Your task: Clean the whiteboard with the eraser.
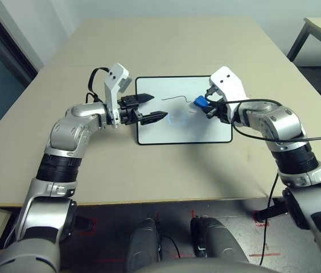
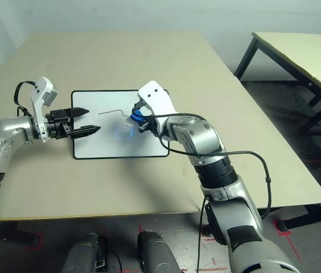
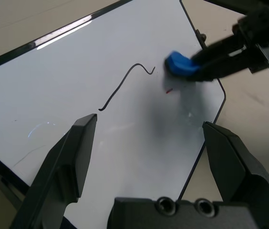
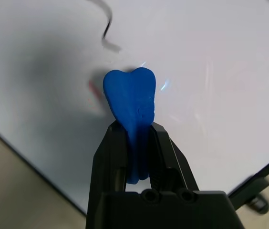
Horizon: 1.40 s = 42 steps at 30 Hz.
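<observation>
Desk (image 1: 149, 51): open surface beyond the whiteboard and between it and the near edge. Whiteboard (image 1: 155, 133) lies flat on it, black wavy line (image 3: 125, 82) and small red mark (image 3: 169, 90) on its face. My left fingers (image 3: 77, 162) stand wide apart, empty, over the board's left side. My right fingers (image 4: 165, 157) are clenched on the blue eraser (image 4: 133, 102), over the board's right part, near the wavy line's end.
</observation>
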Available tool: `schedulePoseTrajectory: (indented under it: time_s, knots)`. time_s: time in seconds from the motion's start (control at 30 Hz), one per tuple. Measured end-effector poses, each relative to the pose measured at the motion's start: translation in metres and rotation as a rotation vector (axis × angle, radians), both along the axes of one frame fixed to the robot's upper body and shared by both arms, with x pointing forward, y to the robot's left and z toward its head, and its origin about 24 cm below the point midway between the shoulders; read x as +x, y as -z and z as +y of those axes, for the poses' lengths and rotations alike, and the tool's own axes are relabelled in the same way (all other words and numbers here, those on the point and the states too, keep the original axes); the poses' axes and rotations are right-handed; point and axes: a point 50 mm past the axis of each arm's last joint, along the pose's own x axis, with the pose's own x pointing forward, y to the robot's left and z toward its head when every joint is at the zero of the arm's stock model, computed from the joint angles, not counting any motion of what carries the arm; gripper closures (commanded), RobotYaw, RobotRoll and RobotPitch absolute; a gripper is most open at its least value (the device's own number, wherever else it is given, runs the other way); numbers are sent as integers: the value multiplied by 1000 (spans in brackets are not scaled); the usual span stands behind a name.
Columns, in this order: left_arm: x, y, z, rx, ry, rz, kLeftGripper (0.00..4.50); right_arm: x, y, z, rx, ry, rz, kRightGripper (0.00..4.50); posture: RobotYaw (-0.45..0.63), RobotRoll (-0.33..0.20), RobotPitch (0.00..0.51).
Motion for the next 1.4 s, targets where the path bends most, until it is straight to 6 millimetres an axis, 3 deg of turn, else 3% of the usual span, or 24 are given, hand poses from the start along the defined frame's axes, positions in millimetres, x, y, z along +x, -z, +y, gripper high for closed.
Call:
schedulePoseTrajectory:
  time_s: [0.13,0.27,0.47,0.57,0.83,0.97,1.17,1.27,1.4]
  knots:
    - [0,1,0,0,-4,5,0,-21,22,8,-35,-64,115,3929,-96,0,103]
    - [0,1,1,0,-4,5,0,-20,22,11,-31,-68,121,3929,-98,0,104]
    - [-1,1,1,-1,-5,6,0,13,-17,22,51,-19,-69,3929,-96,0,104]
    - [-1,1,1,-1,-7,7,0,19,-24,20,56,-5,-100,3929,-96,0,104]
    - [-1,1,2,-2,-10,7,0,-21,14,24,-21,-126,93,3929,-102,0,103]
    - [-1,1,2,-3,-10,6,0,-13,11,25,-20,-111,76,3930,-98,0,100]
    - [-1,1,2,-4,-4,0,0,19,-23,20,6,-14,-95,3930,-87,0,99]
    - [-1,1,3,-3,-7,-2,0,16,-21,19,-12,-30,-81,3930,-85,0,99]
    - [-1,1,4,-3,-10,-1,0,-5,0,20,-60,-93,22,3930,-84,0,99]
